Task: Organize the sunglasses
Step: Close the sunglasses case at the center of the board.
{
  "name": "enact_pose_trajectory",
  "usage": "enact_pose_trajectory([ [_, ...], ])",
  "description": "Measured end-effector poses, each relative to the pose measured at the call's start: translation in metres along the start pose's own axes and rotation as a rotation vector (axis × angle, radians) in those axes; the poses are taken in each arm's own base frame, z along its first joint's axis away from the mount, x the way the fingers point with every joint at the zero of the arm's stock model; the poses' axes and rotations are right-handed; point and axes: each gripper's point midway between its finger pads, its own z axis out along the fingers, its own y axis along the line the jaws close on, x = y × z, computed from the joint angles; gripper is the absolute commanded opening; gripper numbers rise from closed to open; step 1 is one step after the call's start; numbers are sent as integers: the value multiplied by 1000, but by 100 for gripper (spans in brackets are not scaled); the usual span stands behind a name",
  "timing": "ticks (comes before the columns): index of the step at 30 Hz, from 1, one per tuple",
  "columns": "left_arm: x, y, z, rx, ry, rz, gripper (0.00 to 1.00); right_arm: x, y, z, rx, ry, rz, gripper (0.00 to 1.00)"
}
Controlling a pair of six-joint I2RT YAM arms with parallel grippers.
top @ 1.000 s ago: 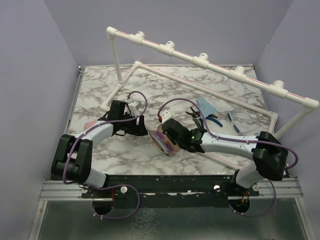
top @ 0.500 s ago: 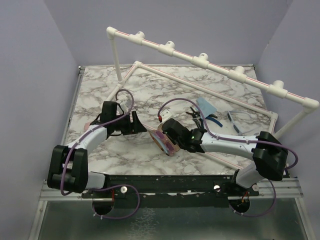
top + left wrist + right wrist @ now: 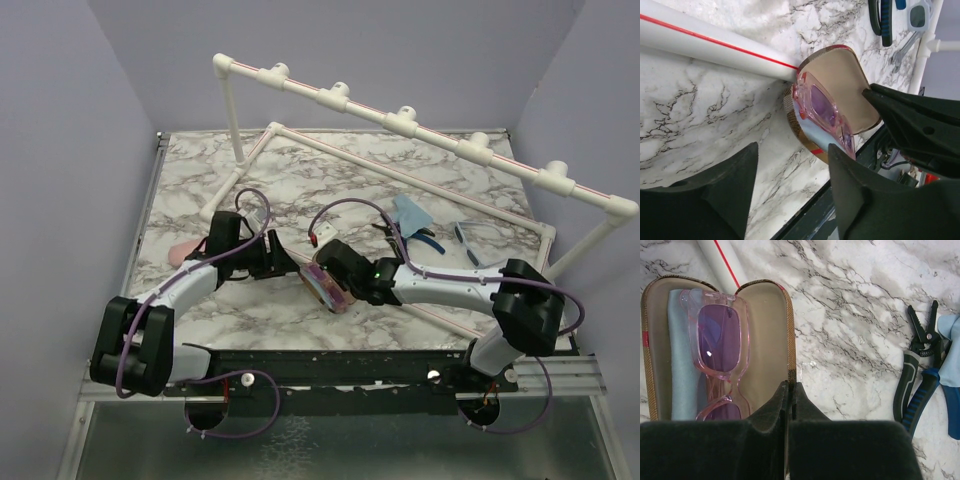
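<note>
In the top view, we find a pink case [image 3: 182, 249] at 9 o'clock on the tabletop [image 3: 330, 190]. The left tool [image 3: 284, 262] has its fingers apart and holds nothing. It points toward 3 o'clock at the open brown plaid case [image 3: 328, 290]. The pink-framed sunglasses [image 3: 717, 345] lie inside that case, on a pale blue cloth [image 3: 677, 355]. The right tool [image 3: 790, 388] has its fingers together, clamped on the case rim. Toward 3 o'clock, pliers [image 3: 920, 351] and then the blue-framed sunglasses [image 3: 463, 235] rest on the tabletop.

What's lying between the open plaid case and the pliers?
Nothing but bare marble tabletop between the plaid case and the pliers; the right wrist view shows it.
</note>
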Motion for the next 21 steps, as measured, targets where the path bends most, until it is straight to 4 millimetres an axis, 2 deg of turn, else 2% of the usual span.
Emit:
enact_pose_trajectory([
  [4, -1, 1, 3, 3, -11, -7, 45, 1, 3, 3, 2, 6, -8, 1],
  [7, 5, 4, 8, -4, 1, -11, 43, 1, 4, 4, 4, 8, -15, 1],
  [11, 12, 8, 18, -10, 33, -23, 35, -3, 5, 5, 9, 4, -24, 1],
  [15, 17, 14, 26, -20, 56, -40, 23, -7, 12, 7, 5, 1, -41, 1],
  [21, 19, 22, 27, -47, 46, -52, 8, -5, 16, 8, 12, 4, -54, 1],
])
